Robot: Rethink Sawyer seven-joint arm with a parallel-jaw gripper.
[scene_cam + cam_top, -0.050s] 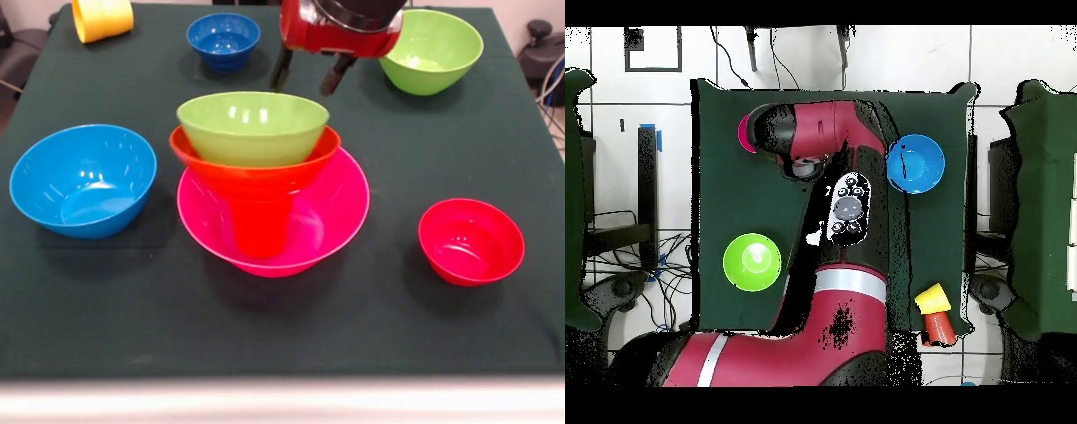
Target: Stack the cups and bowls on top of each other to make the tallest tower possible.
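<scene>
The tower stands mid-table: a wide pink bowl [340, 208] at the base, a red cup [260, 228] upright inside it, an orange bowl [256, 174] on the cup and a lime green bowl [252, 125] on top. My gripper [308, 72] hangs open just behind and above the tower, with nothing between its fingers. Loose pieces are a light blue bowl [84, 181] [916, 163], a small red bowl [470, 241], a second lime green bowl [431, 50] [752, 262], a small dark blue bowl [223, 40] and a yellow cup [101, 18] [932, 297] on its side. In the overhead view my arm [840, 230] hides the tower.
A reddish cup [940, 328] lies beside the yellow one at the table's corner. The dark green cloth [282, 327] runs to the table's near edge in the front view. Cables and other tables ring the table in the overhead view.
</scene>
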